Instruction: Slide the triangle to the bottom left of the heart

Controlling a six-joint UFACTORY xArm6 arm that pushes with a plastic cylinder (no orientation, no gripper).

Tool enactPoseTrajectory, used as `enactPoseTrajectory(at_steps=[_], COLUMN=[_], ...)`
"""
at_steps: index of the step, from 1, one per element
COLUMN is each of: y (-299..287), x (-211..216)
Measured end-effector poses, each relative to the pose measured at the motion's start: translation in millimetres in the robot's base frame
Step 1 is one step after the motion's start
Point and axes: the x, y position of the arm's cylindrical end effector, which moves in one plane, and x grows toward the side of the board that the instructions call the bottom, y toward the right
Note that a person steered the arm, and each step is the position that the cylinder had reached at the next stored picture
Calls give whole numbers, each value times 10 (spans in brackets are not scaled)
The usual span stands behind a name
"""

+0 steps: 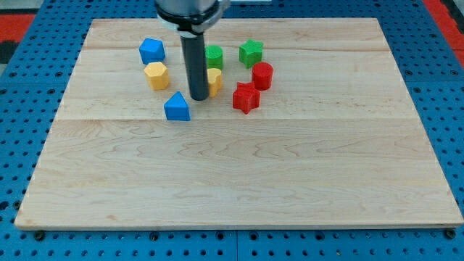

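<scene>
- My tip (198,97), the end of a smooth dark rod with no gripper, rests just right of the blue plastic triangle (177,107).
- The yellow plastic heart (214,80) sits half-hidden behind the rod on the pale wood-grain tabletop (239,174).

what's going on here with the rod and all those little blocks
A robot arm ending in a dark rod is pushing small blocks around a wooden board. My tip sits just to the view's right of the blue triangle, close beside it. A yellow block, probably the heart, is partly hidden behind the rod, with a green block above it. The triangle already lies to the lower left of that yellow block. The other blocks cluster near the view's top.
</scene>
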Motion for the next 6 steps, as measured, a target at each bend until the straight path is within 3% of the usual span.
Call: enactPoseTrajectory(at_steps=[2,4,6], y=[-95,-376,-1402], x=[467,524,-197])
